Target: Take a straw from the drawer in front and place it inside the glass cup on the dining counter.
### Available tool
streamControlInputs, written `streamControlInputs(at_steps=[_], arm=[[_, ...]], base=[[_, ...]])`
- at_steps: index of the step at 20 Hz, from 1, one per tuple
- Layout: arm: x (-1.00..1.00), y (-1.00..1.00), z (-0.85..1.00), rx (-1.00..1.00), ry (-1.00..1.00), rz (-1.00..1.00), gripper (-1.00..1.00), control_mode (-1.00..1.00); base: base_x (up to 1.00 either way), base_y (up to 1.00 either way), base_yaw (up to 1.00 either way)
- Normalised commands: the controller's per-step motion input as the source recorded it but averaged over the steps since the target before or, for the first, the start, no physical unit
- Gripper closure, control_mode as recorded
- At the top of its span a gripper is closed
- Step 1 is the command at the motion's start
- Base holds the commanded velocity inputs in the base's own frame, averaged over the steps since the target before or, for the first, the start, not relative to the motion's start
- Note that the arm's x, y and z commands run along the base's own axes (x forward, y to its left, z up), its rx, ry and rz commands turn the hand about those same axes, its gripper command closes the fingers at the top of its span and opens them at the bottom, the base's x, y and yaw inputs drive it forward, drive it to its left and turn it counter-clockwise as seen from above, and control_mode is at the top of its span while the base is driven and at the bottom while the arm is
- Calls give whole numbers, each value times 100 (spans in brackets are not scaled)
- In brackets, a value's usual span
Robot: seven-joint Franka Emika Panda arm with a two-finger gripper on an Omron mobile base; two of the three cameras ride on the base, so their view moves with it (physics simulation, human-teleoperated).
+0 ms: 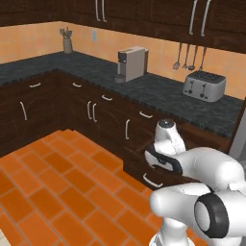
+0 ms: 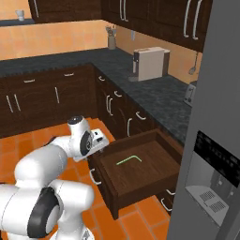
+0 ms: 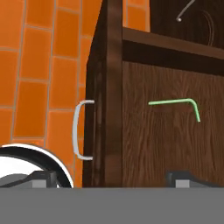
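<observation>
The wide dark-brown wooden drawer [image 2: 140, 171] stood pulled fully out from the cabinet run beneath the black speckled stone worktop [image 2: 154, 96], its curved silver handle [image 3: 81, 130] facing the orange tiled floor [image 2: 140, 220]. You saw the thin light-green straw [image 3: 175, 104], bent near one end, lying flat on the drawer bottom, well apart from every drawer wall, with bare wood on all sides of it. Your two-finger gripper [image 3: 111, 178] hovered above the drawer's front edge, nearer the handle than the straw; one dark fingertip [image 3: 41, 178] sat over the floor side of the drawer front, the other over the drawer interior, jaws spread wide and holding nothing. From the right base camera, the white arm [image 2: 82, 140] sat just beside the drawer's front corner. A grey refrigerator [image 2: 211, 154] flanked the drawer's far side. A beige coffee machine [image 1: 132, 63] and silver toaster [image 1: 204, 85] stood on the worktop behind the drawer.
</observation>
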Motion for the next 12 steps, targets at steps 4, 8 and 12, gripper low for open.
streamControlInputs(at_steps=[4, 8, 12], arm=[[90, -34, 7, 1, 28, -1, -100, -100], [84, -41, 3, 0, 25, 0, -100, -100], [86, -46, 1, 0, 32, 0, -100, -100]], base=[[0, 0, 0], [0, 0, 0], [0, 0, 0]])
